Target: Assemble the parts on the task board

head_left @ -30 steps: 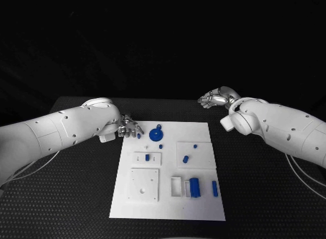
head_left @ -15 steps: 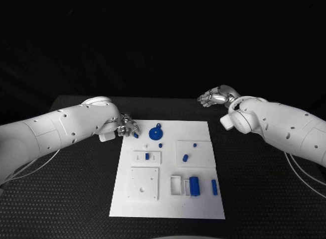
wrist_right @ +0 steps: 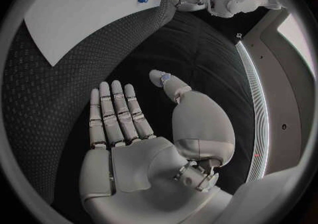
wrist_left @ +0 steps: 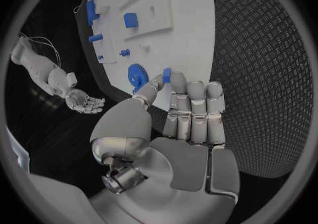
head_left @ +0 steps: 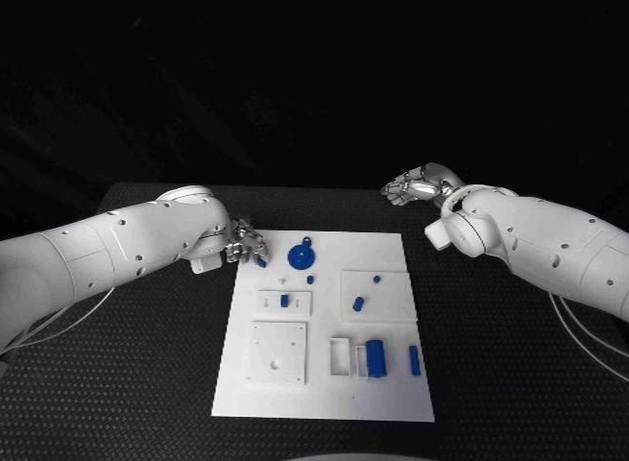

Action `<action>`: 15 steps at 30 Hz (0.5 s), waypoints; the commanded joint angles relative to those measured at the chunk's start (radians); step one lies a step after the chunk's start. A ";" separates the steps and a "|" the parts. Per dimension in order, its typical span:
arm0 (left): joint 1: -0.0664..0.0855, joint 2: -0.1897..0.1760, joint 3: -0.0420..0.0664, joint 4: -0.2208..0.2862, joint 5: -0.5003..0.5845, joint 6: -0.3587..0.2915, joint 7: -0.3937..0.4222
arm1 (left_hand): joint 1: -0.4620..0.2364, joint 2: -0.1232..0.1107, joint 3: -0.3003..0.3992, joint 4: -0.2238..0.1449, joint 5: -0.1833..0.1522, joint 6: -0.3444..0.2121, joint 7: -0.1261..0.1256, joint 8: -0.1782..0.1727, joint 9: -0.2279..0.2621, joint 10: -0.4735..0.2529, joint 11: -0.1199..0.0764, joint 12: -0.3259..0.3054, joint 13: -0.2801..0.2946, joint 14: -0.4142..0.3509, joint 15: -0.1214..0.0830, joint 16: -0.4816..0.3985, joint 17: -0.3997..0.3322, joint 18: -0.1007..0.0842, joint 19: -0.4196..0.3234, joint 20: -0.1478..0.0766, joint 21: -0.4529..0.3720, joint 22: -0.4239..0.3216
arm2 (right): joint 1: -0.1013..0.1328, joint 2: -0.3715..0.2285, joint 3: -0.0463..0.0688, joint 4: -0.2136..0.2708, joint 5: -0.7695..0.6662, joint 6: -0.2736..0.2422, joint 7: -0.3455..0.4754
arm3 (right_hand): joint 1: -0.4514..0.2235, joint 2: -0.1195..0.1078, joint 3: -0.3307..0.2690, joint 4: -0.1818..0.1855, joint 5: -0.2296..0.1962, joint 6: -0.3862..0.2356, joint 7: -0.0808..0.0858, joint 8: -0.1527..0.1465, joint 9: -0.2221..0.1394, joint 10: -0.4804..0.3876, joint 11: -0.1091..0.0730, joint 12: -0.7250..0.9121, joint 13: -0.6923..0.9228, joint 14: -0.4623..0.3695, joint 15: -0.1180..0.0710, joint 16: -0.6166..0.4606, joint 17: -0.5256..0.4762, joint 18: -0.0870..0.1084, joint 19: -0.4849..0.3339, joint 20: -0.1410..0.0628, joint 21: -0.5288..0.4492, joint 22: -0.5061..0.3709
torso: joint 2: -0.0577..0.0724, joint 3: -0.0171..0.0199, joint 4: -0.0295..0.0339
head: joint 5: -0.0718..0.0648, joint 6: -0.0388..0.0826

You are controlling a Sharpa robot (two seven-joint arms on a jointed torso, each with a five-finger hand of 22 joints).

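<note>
1. Head view: left hand (head_left: 245, 244) sits at the board's (head_left: 383, 403) far left corner, beside the blue wheel (head_left: 301, 256).
2. It pinches a small blue part (wrist_left: 166, 74) between thumb and fingertip.
3. Right hand (wrist_right: 142, 128) hangs flat and empty off the board.
4. Judged best: keep the pinch firm, line the part over its seat, lower straight, avoid the wheel.

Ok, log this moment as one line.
left hand: pinches small blue part over task board corner | right hand: open, off board | blue gear: on board

Matt white task board (head_left: 383, 384), textured table (head_left: 148, 384)
</note>
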 commanded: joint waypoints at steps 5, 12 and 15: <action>0.000 -0.023 0.002 0.034 0.034 -0.043 -0.002 | 0.039 0.013 -0.009 -0.005 0.030 0.010 -0.007 0.041 0.070 0.037 -0.021 0.009 0.007 0.019 -0.009 0.015 0.005 0.000 0.018 -0.099 0.012 0.009 | 0.000 -0.001 0.000 0.001 0.003 0.005 0.012 | -0.007 0.003 -0.007 0.002 0.006 -0.006 0.008 0.002 -0.002 -0.001 0.002 -0.002 -0.001 -0.006 -0.001 0.004 -0.002 -0.016 -0.005 0.001 -0.007 0.001 | -0.001 0.0005 0.0006 | 0.001 0.001; 0.002 -0.066 0.005 0.107 0.048 -0.069 -0.011 | 0.046 0.009 -0.013 -0.006 0.042 0.016 -0.011 0.045 0.082 0.049 -0.025 0.014 0.011 0.029 -0.014 0.023 0.007 0.002 0.027 -0.103 0.017 0.015 | 0.000 -0.005 0.000 0.004 0.004 0.004 0.013 | -0.007 0.003 -0.007 0.003 0.007 -0.006 0.008 0.002 -0.002 -0.001 0.002 -0.002 -0.001 -0.007 -0.001 0.004 -0.002 -0.016 -0.005 0.001 -0.007 0.002 | -0.001 0.0012 0.0010 | 0.004 0.000; 0.003 -0.096 0.004 0.157 0.057 -0.108 -0.010 | 0.048 0.008 -0.014 -0.006 0.044 0.018 -0.012 0.046 0.085 0.053 -0.026 0.015 0.013 0.033 -0.015 0.026 0.008 0.002 0.030 -0.104 0.019 0.016 | 0.000 -0.009 0.000 0.006 0.005 0.005 0.013 | -0.007 0.003 -0.007 0.003 0.007 -0.006 0.008 0.002 -0.002 -0.001 0.002 -0.002 -0.001 -0.007 -0.001 0.004 -0.002 -0.016 -0.005 0.001 -0.007 0.002 | -0.001 0.0007 0.0003 | 0.005 0.000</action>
